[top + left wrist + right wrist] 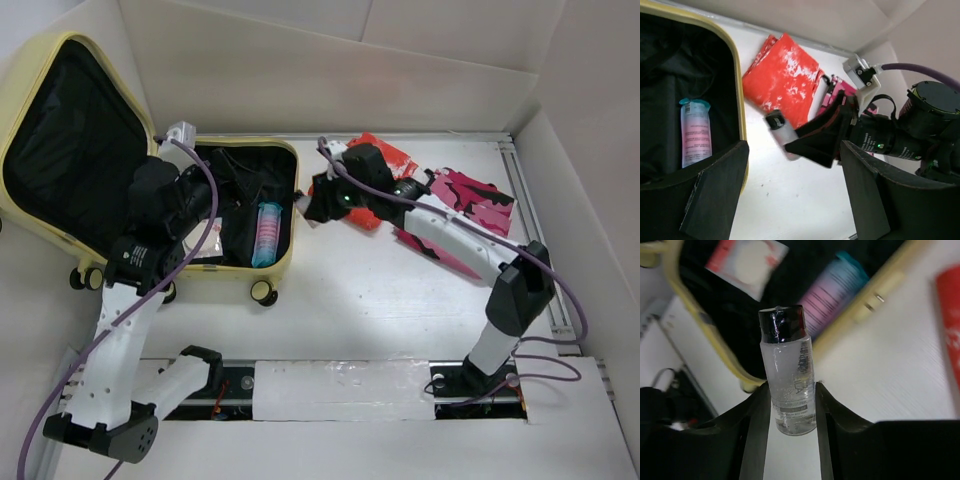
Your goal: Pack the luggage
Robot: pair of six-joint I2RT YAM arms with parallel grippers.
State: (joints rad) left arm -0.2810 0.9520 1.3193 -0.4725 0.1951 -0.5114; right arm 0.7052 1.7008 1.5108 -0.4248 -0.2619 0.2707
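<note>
Two grippers working: our right gripper (791,390) clamps clear bottle (788,365) just beside luggage (292,215), lying open at ten o'clock; our left gripper (795,200) hovers wide over it.

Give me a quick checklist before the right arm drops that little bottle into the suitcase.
1. The bottle is held between the right fingers: ok.
2. The suitcase is open: ok.
3. The bottle is above the suitcase: not ok, it is over the table, outside the rim.
4. There is bare lining beside the tube: ok.
5. The left fingers are clear of the drop spot: cannot tell; they hang open over the suitcase.
</note>
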